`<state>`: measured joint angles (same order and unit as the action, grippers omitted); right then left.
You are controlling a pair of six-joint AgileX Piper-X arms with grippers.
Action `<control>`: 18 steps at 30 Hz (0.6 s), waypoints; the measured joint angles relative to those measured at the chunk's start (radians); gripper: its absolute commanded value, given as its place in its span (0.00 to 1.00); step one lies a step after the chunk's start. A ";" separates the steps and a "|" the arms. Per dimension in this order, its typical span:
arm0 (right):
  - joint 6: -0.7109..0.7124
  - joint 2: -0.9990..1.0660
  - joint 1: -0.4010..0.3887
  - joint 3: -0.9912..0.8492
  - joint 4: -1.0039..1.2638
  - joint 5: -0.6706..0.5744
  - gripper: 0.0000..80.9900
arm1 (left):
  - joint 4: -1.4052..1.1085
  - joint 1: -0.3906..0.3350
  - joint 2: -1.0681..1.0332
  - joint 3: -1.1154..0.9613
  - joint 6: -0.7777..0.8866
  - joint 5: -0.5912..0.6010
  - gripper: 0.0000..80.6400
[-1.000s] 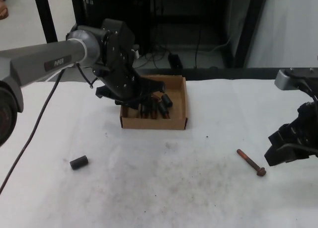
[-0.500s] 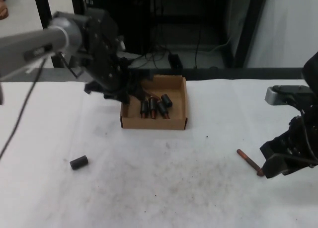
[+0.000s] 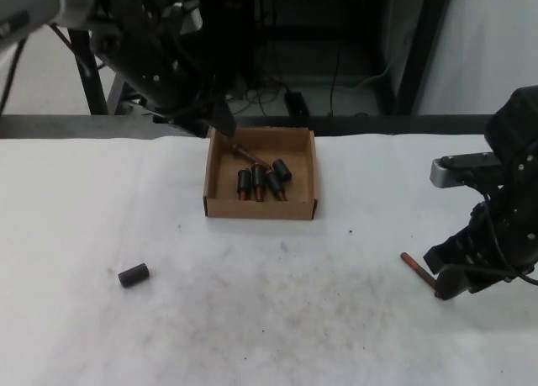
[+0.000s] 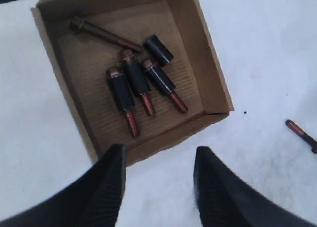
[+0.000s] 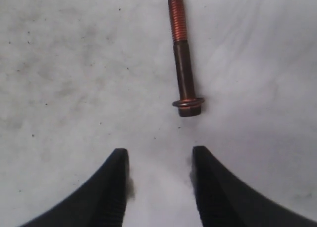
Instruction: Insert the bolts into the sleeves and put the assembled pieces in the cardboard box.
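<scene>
The cardboard box (image 3: 218, 205) (image 4: 213, 83) holds three bolts pushed into black sleeves (image 4: 137, 78), one lone black sleeve (image 4: 158, 50) and a loose copper bolt (image 4: 101, 33). My left gripper (image 4: 158, 187) (image 3: 210, 117) hangs open above the box's back left corner, with nothing in it. Another black sleeve (image 3: 133, 275) lies on the white bench at front left. A copper bolt (image 5: 184, 59) (image 3: 416, 267) (image 4: 299, 132) lies flat at the right. Just short of the bolt's head, my right gripper (image 5: 161, 182) (image 3: 445, 278) is open and low over the bench.
The white bench cover (image 3: 277, 319) is smudged with dark specks but bare between the box, the sleeve and the bolt. Behind the bench's far edge stand black frame legs (image 3: 420, 50) and cables.
The left arm has risen out of the box and pulled back to the left, leaving the pieces inside. The right gripper has shifted left, closer over the bolt on the bench.
</scene>
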<state>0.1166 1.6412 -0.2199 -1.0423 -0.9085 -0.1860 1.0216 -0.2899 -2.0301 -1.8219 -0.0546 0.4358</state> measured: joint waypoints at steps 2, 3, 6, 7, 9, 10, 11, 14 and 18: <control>0.012 0.017 0.000 -0.010 0.000 0.009 0.50 | 0.047 0.000 0.015 0.000 -0.086 0.032 0.51; 0.014 0.033 0.000 -0.026 0.000 0.014 0.50 | 0.070 0.000 0.021 0.000 -0.119 0.041 0.51; 0.026 0.064 0.000 -0.067 0.000 0.024 0.50 | 0.179 0.000 0.033 0.000 -0.240 0.058 0.51; 0.033 0.071 0.000 -0.075 0.000 0.029 0.50 | 0.220 0.000 0.037 0.000 -0.272 0.060 0.51; 0.037 0.082 0.000 -0.087 0.000 0.033 0.50 | 0.326 0.000 0.041 0.006 -0.351 0.060 0.51; 0.041 0.091 0.000 -0.095 0.000 0.037 0.50 | 0.350 0.000 0.045 0.017 -0.368 0.061 0.51; 0.045 0.100 0.000 -0.101 0.000 0.040 0.50 | 0.375 0.000 0.058 0.053 -0.397 0.081 0.49; 0.061 0.124 0.000 -0.116 0.000 0.047 0.50 | 0.387 0.000 0.080 0.113 -0.427 0.124 0.41; 0.071 0.153 0.000 -0.118 0.000 0.054 0.50 | 0.367 0.002 0.157 0.293 -0.470 0.192 0.30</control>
<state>0.1871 1.7939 -0.2199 -1.1600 -0.9085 -0.1321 1.3881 -0.2879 -1.8733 -1.5285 -0.5243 0.6282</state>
